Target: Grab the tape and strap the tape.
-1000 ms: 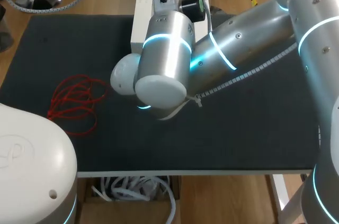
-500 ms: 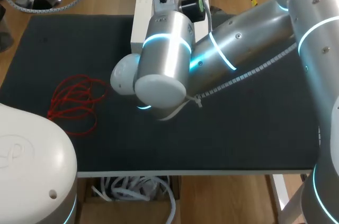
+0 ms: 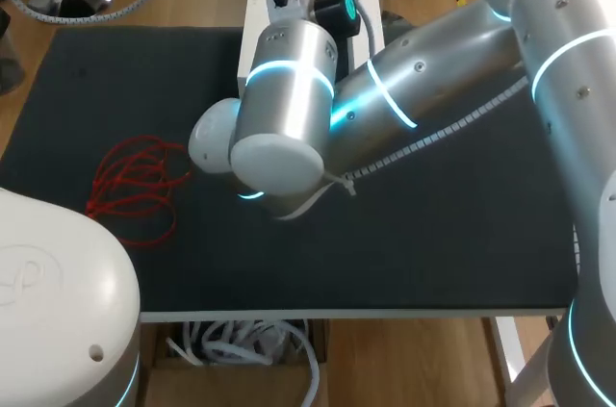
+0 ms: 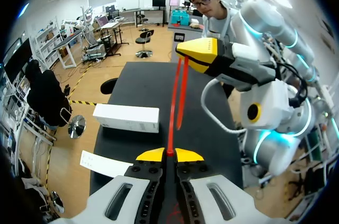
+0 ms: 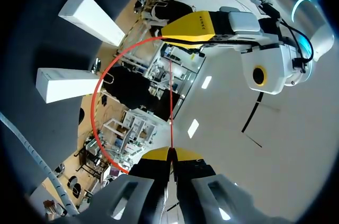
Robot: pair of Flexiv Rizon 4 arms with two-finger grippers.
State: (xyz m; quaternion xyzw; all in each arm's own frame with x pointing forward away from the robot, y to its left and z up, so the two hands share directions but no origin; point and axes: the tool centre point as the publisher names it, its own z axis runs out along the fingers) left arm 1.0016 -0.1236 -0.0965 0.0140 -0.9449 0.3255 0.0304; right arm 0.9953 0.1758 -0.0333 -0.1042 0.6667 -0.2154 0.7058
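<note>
Tension is the thing to be watched here: the red tape (image 4: pixel 175 102) is seen stretched in the air between the two grippers, above the black mat (image 3: pixel 433 234), with the white box (image 4: pixel 126 118) lying on the mat off to one side of it. The left gripper (image 4: pixel 169 154) is closed right down, its yellow tips pinched on one end of the strand. The right gripper (image 5: pixel 170 153) is likewise clamped tight on the tape, and a slack loop is bowed out beside it. For a clean strapping, both pinches ought to be held firm and the grippers drawn apart gently, so that the loop is taken up without the strand being slipped or snapped (a red tangle (image 3: pixel 135 186) at the left of the mat may be the rest of it; that cannot be told). From the head view neither grip can be checked, the right one being out of the frame and the left one at its top edge.
</note>
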